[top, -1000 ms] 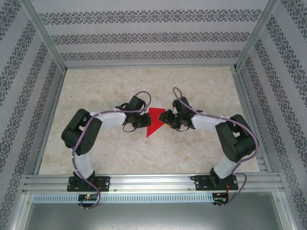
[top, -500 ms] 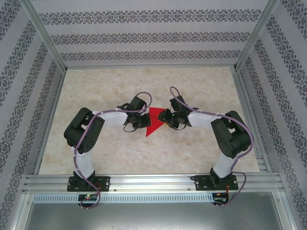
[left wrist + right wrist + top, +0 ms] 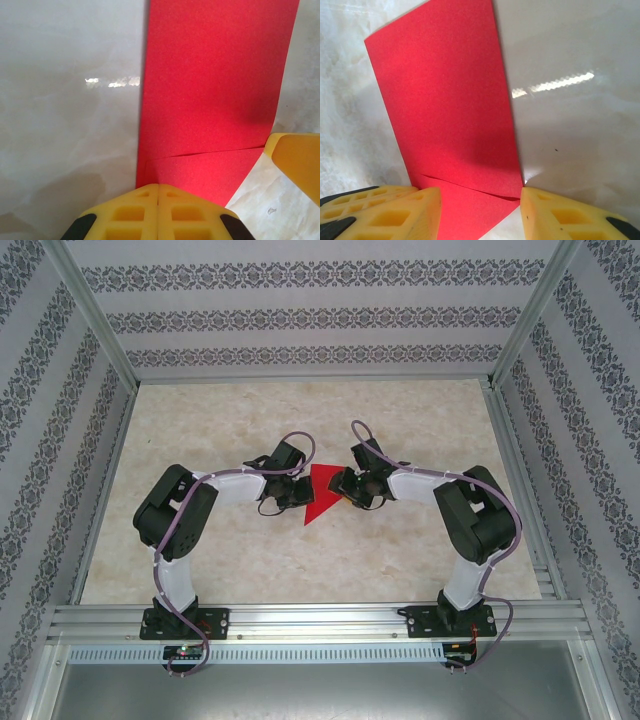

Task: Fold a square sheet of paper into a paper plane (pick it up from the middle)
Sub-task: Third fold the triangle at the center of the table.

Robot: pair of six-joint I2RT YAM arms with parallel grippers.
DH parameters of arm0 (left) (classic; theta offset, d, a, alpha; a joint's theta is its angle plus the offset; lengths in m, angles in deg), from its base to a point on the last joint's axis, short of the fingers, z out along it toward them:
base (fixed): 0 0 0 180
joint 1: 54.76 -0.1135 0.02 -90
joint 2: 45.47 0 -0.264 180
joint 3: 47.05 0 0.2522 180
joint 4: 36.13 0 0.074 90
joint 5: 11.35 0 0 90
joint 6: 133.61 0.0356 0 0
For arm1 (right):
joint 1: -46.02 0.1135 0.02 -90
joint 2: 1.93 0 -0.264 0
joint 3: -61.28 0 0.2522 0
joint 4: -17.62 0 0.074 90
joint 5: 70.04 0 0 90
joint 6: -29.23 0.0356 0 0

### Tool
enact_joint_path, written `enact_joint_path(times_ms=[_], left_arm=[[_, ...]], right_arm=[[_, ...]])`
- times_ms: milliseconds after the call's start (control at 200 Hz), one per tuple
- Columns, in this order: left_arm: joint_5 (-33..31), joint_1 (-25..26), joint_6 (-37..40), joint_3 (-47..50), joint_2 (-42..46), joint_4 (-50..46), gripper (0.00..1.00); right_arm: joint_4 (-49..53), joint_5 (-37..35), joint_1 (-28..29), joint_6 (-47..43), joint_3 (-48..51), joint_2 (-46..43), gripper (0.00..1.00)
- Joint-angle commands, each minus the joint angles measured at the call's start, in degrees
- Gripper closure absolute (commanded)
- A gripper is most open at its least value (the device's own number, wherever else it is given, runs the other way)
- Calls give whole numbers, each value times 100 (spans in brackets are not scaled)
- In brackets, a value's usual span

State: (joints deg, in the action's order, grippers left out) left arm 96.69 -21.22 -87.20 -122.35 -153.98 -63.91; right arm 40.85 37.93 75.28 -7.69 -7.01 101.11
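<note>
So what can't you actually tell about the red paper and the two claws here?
- Left wrist view: the shut left gripper hides whether it pinches the red paper.
- Right wrist view: the paper's near tip, inside the open right gripper, is cut off by the bottom edge.
- Top view: both grippers cover the paper's sides; its creases are too small.

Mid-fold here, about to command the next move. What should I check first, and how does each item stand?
1. Left gripper jaws shut at the red paper's edge: ok.
2. Left jaws actually pinching the paper: cannot tell.
3. Right gripper jaws open, straddling the paper's corner: ok.
4. Paper resting on the table: ok.
5. Folded flap's crease fully pressed down: cannot tell.
</note>
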Motion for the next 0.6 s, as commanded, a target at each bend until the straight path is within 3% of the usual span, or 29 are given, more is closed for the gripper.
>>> enact_joint_path(times_ms=[0, 290, 475, 594], left_arm=[[-410, -32, -59, 153, -283, -250, 94], [-409, -32, -43, 130, -339, -278, 94], [-447, -40, -53, 130, -366, -303, 94], [-446, -43, -46, 126, -365, -312, 94]], right_arm=[[-136, 39, 97, 69, -116, 111, 55], [-462, 190, 89, 143, 97, -133, 55], [-6, -375, 48, 91, 152, -293, 55], [-86, -268, 10, 87, 179, -241, 55]])
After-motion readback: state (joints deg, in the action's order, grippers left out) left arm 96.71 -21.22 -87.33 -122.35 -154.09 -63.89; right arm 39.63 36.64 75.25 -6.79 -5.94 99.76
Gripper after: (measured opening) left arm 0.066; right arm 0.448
